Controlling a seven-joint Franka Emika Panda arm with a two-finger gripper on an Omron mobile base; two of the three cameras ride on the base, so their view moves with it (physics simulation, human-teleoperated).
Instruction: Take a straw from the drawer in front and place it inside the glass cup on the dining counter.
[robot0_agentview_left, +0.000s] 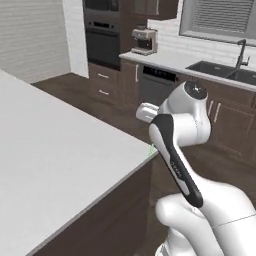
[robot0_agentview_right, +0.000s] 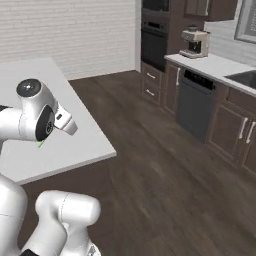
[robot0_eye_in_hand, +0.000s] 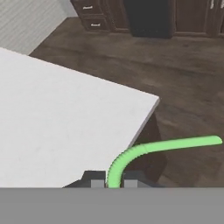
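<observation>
The pincer (robot0_eye_in_hand: 108, 179) is clenched on the straw (robot0_eye_in_hand: 166, 146), whose lower end is nipped between the two dark tips at six o'clock in the hand view; from there the green tube rises, curves through a ribbed bend and runs out toward three o'clock, ending over the dark wood floor (robot0_eye_in_hand: 188, 74). The straw hangs just past the corner of the white table (robot0_eye_in_hand: 57, 122), which spreads from the centre of that view out to nine o'clock, its near corner at about two o'clock from the pincer. By the look of it the straw is very light and thin, likely springy at the ribbed bend and smooth enough to twist or slide in the grip, so a hold right at the lower end of the bend, as here, seems sound; the long free end will probably wag when the arm swings, and it will need to be tipped down to go into a cup. No cup can be made out on the stretch of table in view. The hand view gives the grip and the whole bent shape of the straw; the left base view gives just a sliver of green (robot0_agentview_left: 151, 149) at the table's corner, behind the white arm, and the right base view a short green fleck (robot0_agentview_right: 41, 144) under the arm's wrist over the table's surface. The base views add the room beyond: ovens (robot0_agentview_left: 102, 37), a coffee machine (robot0_agentview_right: 194, 42) and a sink (robot0_agentview_left: 222, 70) toward twelve and two o'clock.
</observation>
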